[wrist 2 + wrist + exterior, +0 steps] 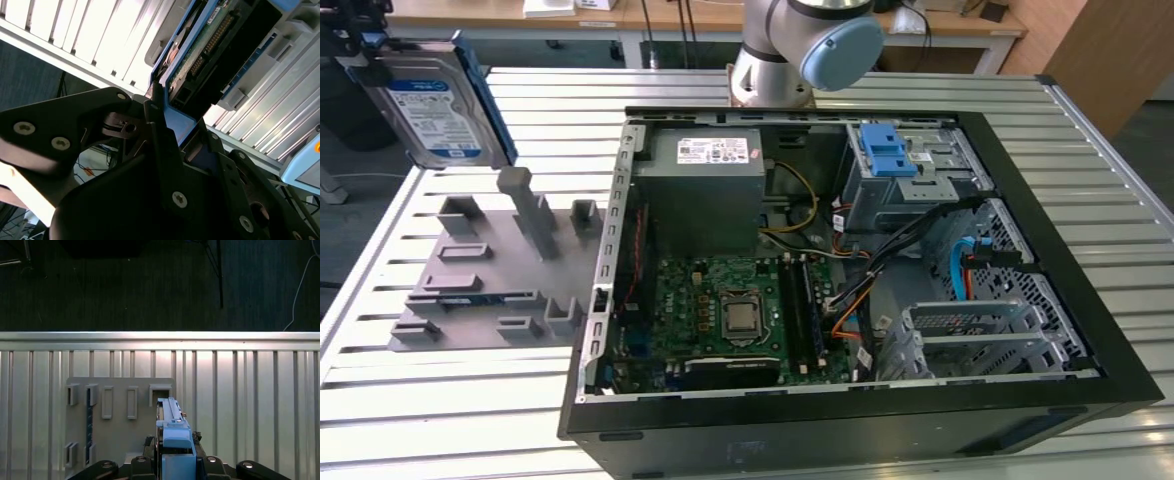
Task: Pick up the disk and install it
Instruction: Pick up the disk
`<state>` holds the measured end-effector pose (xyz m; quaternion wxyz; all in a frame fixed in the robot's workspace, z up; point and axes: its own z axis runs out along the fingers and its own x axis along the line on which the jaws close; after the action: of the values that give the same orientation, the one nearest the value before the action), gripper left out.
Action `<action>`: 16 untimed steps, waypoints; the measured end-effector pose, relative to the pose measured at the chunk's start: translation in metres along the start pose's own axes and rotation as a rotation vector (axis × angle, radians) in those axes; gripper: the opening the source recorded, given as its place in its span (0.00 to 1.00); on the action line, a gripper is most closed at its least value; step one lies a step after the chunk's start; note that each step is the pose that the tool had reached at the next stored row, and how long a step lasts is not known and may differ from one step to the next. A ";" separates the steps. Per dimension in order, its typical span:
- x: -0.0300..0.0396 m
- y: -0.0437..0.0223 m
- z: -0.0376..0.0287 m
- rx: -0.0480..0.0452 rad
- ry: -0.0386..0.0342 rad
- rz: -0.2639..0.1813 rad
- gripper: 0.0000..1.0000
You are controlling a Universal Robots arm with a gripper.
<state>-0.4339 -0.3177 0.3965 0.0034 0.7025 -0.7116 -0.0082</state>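
And the flat silver metal disk [434,100], with its blue-and-white label and blue plastic carrier rails, is up in the air. It hangs upright over the far corner at the exterior view's left, clear of the slatted aluminium surface [440,420]. The black pincer [180,127] is clenched on it: in the second wrist view its dark fingers [156,120] press on the blue rail end, with the drive's connector edge pointing away from the wrist. In the first wrist view the disk shows edge-on, over the edge of the flat grey plastic holder plate [120,415] with its upright slots, and lifted off it. So the pick-up half looks done. The install half is not. The open black computer case [854,430] lies on its side toward the exterior view's right, well apart from the disk. The metal drive cage with 2 blue tabs [894,165] sits in the case's far corner, with the grey boxy power supply [707,190] between it and the disk. The green motherboard [734,310] lies flat in the middle of the case. By my reckoning, 1 step of 2 is in the bag.
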 end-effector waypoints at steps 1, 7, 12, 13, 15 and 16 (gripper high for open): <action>0.0000 0.0000 -0.0003 0.0000 0.0000 0.000 0.36; 0.0000 0.0000 -0.0019 -0.0001 0.0001 0.000 0.36; 0.0000 0.0001 -0.0052 0.0000 0.0000 0.000 0.36; 0.0000 0.0001 -0.0055 0.0000 0.0000 0.000 0.36; 0.0000 0.0001 -0.0059 -0.0001 0.0000 0.000 0.36; 0.0000 0.0001 -0.0061 0.0000 0.0000 0.000 0.36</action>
<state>-0.4339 -0.3177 0.4027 0.0034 0.7025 -0.7116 -0.0082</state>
